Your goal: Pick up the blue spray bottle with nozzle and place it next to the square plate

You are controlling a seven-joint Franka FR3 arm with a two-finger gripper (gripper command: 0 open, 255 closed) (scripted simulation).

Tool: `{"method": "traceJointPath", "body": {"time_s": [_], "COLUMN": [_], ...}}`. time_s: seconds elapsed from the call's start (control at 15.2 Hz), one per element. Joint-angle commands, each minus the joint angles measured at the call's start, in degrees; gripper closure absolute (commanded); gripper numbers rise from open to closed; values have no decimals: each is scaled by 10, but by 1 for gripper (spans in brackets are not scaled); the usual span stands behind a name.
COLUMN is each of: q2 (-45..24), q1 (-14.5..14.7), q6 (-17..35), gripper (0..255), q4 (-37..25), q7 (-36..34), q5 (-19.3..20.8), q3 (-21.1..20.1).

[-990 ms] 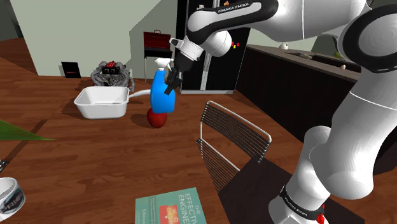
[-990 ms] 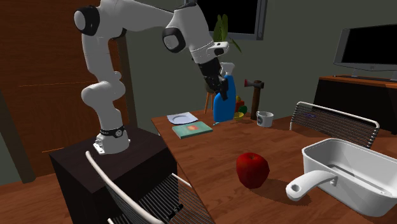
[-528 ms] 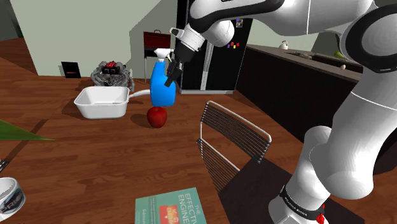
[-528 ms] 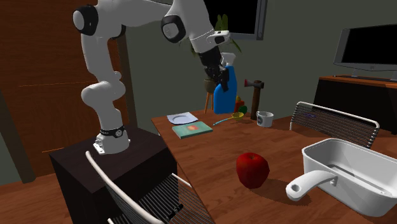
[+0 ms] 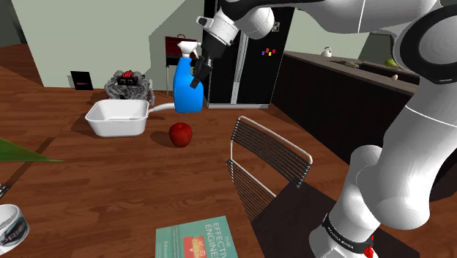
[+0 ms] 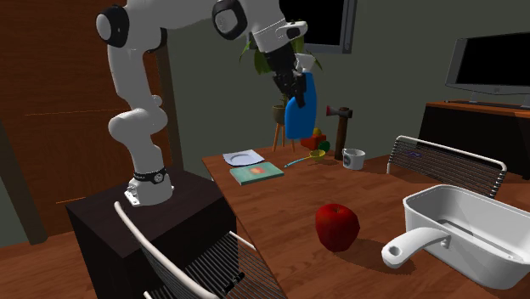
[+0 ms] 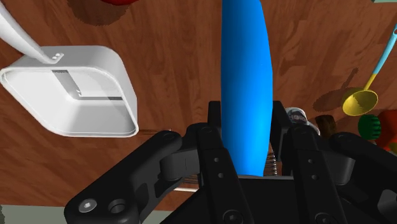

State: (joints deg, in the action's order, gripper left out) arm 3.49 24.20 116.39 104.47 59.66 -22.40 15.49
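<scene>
My black gripper (image 5: 196,73) is shut on the blue spray bottle (image 5: 187,95), which hangs upright well above the wooden table (image 5: 110,176). Its white nozzle sits just beside the fingers. From the second exterior view the bottle (image 6: 299,119) hangs under the gripper (image 6: 293,85) over the far part of the table. In the wrist view both fingers of the gripper (image 7: 247,127) clasp the blue body (image 7: 245,63). The white square plate (image 6: 243,158) lies near the table's corner by the stand, beside a teal book (image 6: 256,172).
A white pan with a handle (image 5: 116,117) and a red apple (image 5: 180,134) sit below the bottle. A wire chair (image 5: 267,165) stands at the table's edge. A yellow spoon (image 6: 301,160), a hammer (image 6: 342,127) and a mug (image 6: 352,158) lie at the far end.
The gripper has carried the bottle upward, from in front of the apple to clear above it. The apple now shows in full.
</scene>
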Motion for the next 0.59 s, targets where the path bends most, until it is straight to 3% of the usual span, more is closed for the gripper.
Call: {"method": "traceJointPath", "body": {"time_s": [0.0,0.26,0.53], "q2": [-1,-3,37], "q1": [-1,-2,22], "q6": [-15,-41,-10], "gripper": [255,255,255], "q4": [-16,-46,3], "q7": [-5,-14,-69], "q5": [2,6,27], "q3": [1,2,-32]}}
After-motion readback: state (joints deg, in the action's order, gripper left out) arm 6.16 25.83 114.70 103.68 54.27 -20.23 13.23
